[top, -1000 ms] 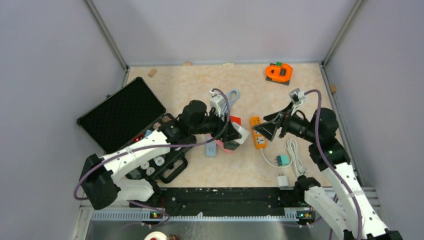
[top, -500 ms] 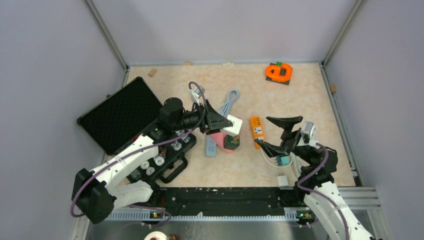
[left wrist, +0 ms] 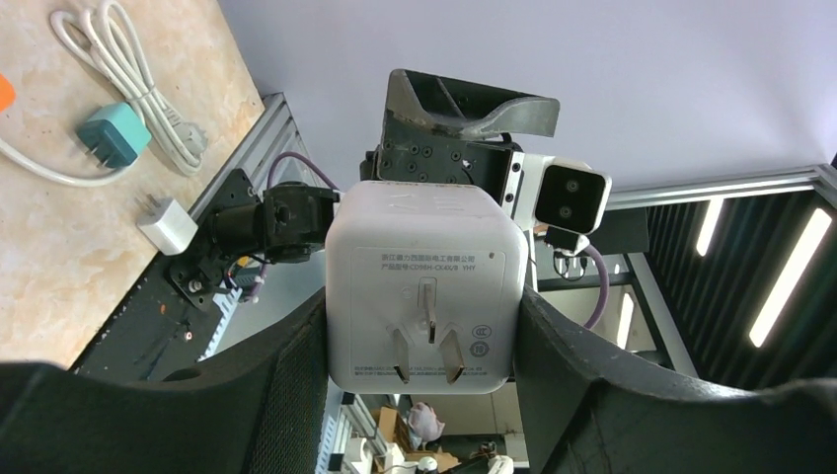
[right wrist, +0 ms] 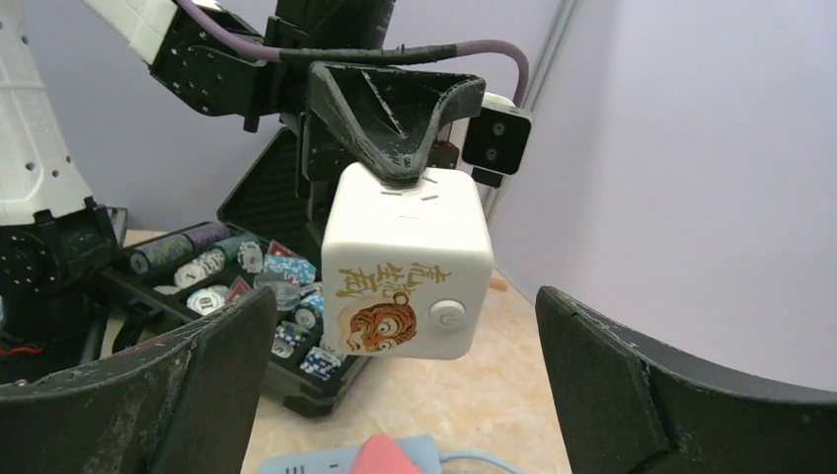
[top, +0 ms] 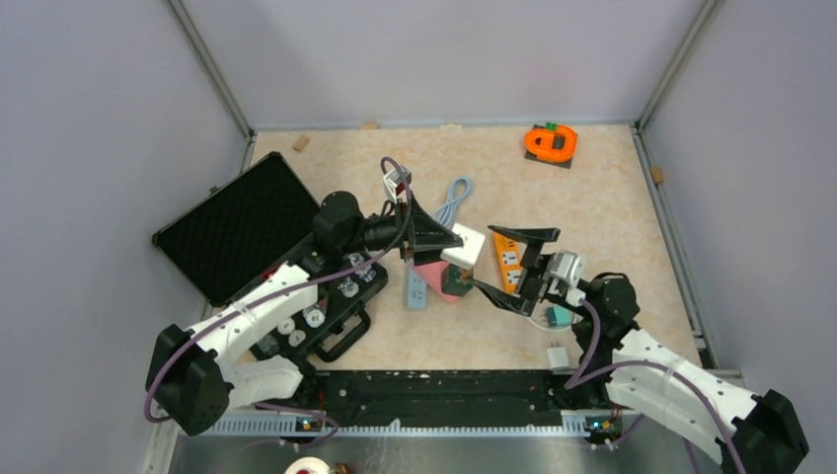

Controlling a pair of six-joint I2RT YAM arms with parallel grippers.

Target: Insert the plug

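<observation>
The right hand [top: 508, 267] has swung in from the right, wide open and empty, and now faces the plug [top: 466, 247]. The left hand [top: 446, 242] clamps the plug above the surface [top: 612, 207]. Closing off-centre, or an early left release, could twist or drop it.

Bright, even, diffuse light; faint soft shadows on table [top: 612, 197]. Left wrist: strip lights [left wrist: 787, 276] glare slightly, left fingers [left wrist: 286, 395] blurred, cube [left wrist: 424, 286] sharp. Right wrist: right fingers [right wrist: 128, 395] soft, wide-angle stretch at edges.
</observation>
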